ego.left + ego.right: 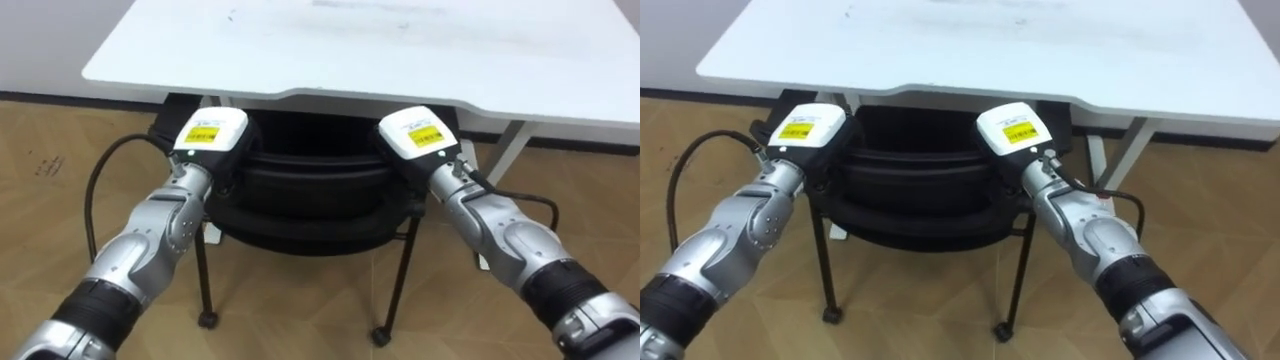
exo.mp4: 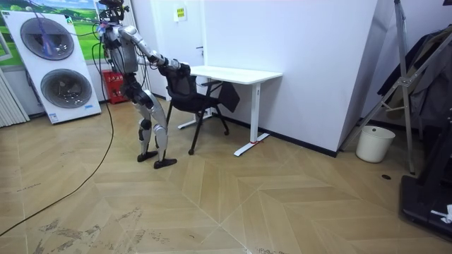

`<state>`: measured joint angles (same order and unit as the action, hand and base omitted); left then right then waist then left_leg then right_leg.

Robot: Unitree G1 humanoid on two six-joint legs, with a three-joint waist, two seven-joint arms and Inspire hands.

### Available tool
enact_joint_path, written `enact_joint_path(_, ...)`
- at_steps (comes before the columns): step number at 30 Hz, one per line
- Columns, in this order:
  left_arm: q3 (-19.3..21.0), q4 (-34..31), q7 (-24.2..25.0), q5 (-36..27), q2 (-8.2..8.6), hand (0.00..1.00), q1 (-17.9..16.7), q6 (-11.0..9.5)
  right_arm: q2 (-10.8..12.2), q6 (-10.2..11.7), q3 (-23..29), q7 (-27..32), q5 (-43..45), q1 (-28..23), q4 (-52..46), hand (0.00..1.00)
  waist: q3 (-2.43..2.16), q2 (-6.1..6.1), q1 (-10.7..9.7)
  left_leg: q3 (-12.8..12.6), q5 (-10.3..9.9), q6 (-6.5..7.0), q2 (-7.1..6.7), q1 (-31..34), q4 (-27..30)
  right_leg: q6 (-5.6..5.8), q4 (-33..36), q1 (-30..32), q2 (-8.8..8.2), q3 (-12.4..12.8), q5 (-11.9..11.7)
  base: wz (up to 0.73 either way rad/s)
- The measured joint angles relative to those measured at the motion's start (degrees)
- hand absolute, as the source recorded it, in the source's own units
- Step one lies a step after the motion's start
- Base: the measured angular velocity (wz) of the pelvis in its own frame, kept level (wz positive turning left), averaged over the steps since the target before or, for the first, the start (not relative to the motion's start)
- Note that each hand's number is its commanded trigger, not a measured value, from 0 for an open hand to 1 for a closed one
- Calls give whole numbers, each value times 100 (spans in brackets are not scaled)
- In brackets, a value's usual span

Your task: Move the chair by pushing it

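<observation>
Both arms reach fwd to the black curved-back chair on thin metal legs (image 1: 300, 205). One hand at each top corner of the backrest should keep it going in square under the white flat-topped counter (image 1: 400, 50). Chair's seat is partly under the counter's near edge, backrest just outside. Left hand (image 1: 210, 138) & right hand (image 1: 420, 132) touch the backrest top. Grasping or released, I can't tell, since the backrest hides that.
</observation>
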<state>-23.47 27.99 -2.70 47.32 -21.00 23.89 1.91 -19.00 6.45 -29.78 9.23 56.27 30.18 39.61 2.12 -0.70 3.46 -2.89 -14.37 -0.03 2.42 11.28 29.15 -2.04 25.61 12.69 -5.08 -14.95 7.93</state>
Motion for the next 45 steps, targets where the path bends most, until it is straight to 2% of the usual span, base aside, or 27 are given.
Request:
enact_joint_path(3, 0, -22, 73, 0, 25, 100, 0, 27, -16, 2, 9, -25, 0, -1, 0, 100, -3, -1, -34, -100, -10, 30, -6, -93, -81, 31, -10, -32, 1, 93, -19, -14)
enact_joint_path(5, 0, -28, 105, 11, 33, 100, 0, 35, -22, 4, 10, -68, 0, -1, 0, 100, -33, -14, -104, -138, -15, 46, -7, -146, -148, 46, -95, -60, 5, 113, -27, -7)
enact_joint_path(8, 8, -34, 133, 34, 59, 100, 0, 59, -30, 4, 20, -74, 0, -1, -6, 100, -47, -9, -129, -217, -15, 53, -15, -256, -251, 62, -108, -93, 16, 200, -30, -14)
enact_joint_path(13, 8, -43, 217, 67, 136, 100, -1, 90, -81, 12, 29, -193, -6, -3, -6, 100, -50, -14, -161, -313, -15, 53, -9, -535, -456, 87, -279, -290, 51, 262, -46, -10)
enact_joint_path(19, 15, -86, 298, 67, 136, 100, -2, 113, -91, 44, 60, -237, -12, -4, -6, 100, -56, -23, -189, -415, -15, 53, -3, -710, -587, 102, -312, -354, 86, 390, -53, -11)
enact_joint_path(32, 14, -103, 303, 77, 150, 100, -2, 121, -100, 47, 83, -186, -6, -33, -12, 100, -56, -22, -271, -499, -17, 56, 2, -791, -687, 133, -398, -382, 124, 489, -82, -3)
enact_joint_path(33, 14, -103, 308, 77, 151, 100, -1, 121, -100, 47, 83, -187, -6, -33, -12, 79, -56, -22, -273, -501, -16, 56, 2, -794, -687, 133, -397, -383, 125, 491, -82, 0)
enact_joint_path(34, 14, -103, 314, 77, 152, 100, -1, 120, -101, 47, 83, -189, -6, -33, -11, 49, -56, -22, -278, -504, -16, 56, 2, -797, -688, 133, -396, -383, 126, 495, -82, 0)
enact_joint_path(35, 14, -103, 314, 77, 155, 100, -1, 120, -102, 47, 83, -190, -6, -33, -11, 0, -56, -22, -282, -507, -16, 56, 2, -798, -688, 133, -396, -383, 125, 498, -83, 0)
enact_joint_path(36, 14, -103, 317, 77, 155, 100, -1, 120, -102, 47, 84, -193, -7, -33, -11, 0, -56, -22, -283, -508, -16, 56, 2, -800, -689, 133, -396, -383, 126, 500, -83, 0)
enact_joint_path(37, 14, -102, 328, 78, 155, 79, -2, 120, -100, 47, 103, -207, -12, -33, -13, 0, -56, -23, -284, -507, -16, 56, 2, -799, -691, 134, -393, -385, 125, 499, -83, 0)
enact_joint_path(38, 14, -102, 330, 78, 155, 0, -7, 118, -84, 43, 178, -323, -53, -33, -42, 0, -59, -27, -286, -507, -16, 57, 2, -798, -700, 134, -394, -386, 123, 496, -83, 0)
enact_joint_path(41, 14, -103, 368, 78, 190, 0, -93, 106, -80, -67, 326, -708, -424, -34, -71, 0, -96, -81, -312, -508, -16, 57, 0, -800, -737, 134, -400, -388, 125, 497, -82, 0)
enact_joint_path(44, 56, -151, 487, 34, 287, 0, -120, 160, -77, -280, 526, -889, -687, -40, -109, 0, -136, -123, -318, -514, -15, 57, 0, -823, -750, 136, -412, -410, 132, 489, -84, 0)
enact_joint_path(45, 91, -172, 541, -23, 299, 0, -120, 166, -78, -292, 562, -917, -705, -41, -130, 0, -139, -128, -323, -515, -15, 57, 0, -837, -757, 136, -417, -422, 133, 484, -84, 0)
